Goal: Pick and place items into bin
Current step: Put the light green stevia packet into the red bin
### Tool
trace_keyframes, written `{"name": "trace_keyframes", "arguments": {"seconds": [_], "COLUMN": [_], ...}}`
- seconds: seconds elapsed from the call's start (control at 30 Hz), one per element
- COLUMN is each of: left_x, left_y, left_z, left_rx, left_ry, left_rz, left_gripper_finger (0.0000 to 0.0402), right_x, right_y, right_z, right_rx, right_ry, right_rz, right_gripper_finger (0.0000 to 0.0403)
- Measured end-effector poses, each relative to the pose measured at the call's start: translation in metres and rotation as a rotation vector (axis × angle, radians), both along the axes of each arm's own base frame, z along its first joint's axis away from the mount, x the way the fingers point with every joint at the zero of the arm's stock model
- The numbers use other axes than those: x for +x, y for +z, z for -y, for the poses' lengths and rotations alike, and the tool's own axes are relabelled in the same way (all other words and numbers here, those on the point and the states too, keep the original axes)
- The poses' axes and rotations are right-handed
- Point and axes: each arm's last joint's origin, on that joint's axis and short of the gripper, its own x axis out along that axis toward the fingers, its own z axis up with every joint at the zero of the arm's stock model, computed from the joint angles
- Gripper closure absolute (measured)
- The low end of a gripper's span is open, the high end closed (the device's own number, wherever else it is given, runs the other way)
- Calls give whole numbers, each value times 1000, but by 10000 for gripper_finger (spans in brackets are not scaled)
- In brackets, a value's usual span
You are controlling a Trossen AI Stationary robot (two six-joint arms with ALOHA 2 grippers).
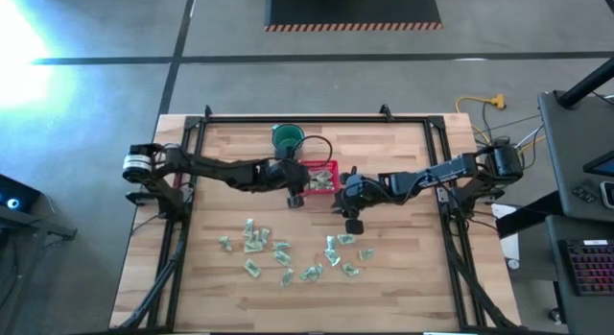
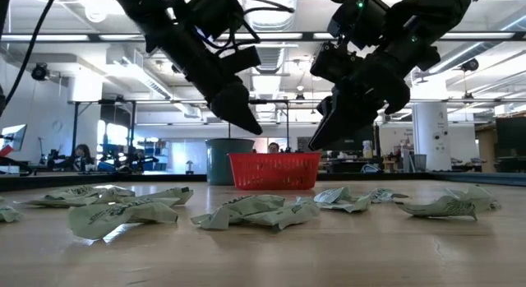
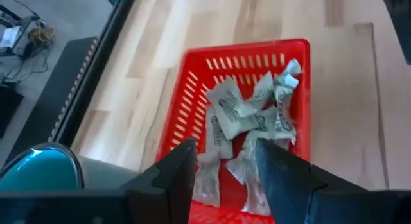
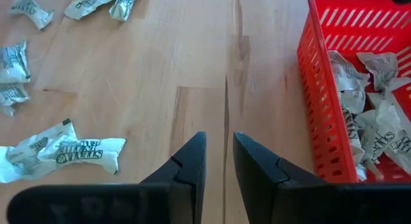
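Wooden table (image 1: 403, 277) in an open workshop hall. Red basket (image 1: 320, 178) at centre rear, holding several wrapped pieces (image 3: 247, 118). Dark green cup (image 1: 287, 136) just behind it. Loose wrapped pieces (image 1: 288, 256) scattered across the table's front half. Left gripper (image 3: 223, 161) over the basket, fingers parted, empty; a piece below them possibly mid-fall. Right gripper (image 4: 218, 161) beside the basket over bare wood, fingers narrowly apart, holding nothing.
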Motion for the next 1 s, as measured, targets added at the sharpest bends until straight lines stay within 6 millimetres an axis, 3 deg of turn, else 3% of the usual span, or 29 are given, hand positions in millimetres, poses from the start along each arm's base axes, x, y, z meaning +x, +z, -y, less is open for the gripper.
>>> {"name": "trace_keyframes", "arguments": {"seconds": [0.23,0.43,0.6,1.0], "left_x": [-12,-29,-45,-63], "left_y": [11,23,21,20], "left_z": [21,49,69,72], "left_rx": [-5,-40,-40,-19], "left_ry": [-57,-119,-189,-185], "left_rz": [15,33,36,41], "left_gripper_finger": [255,255,255,255], "right_x": [-2,-8,-14,-25], "right_y": [-2,-5,-8,-14], "right_z": [-9,-27,-44,-63], "right_rx": [90,159,169,20], "right_ry": [62,176,243,172], "right_rz": [-34,-91,-158,-232], "right_gripper_finger": [335,335,335,317]}}
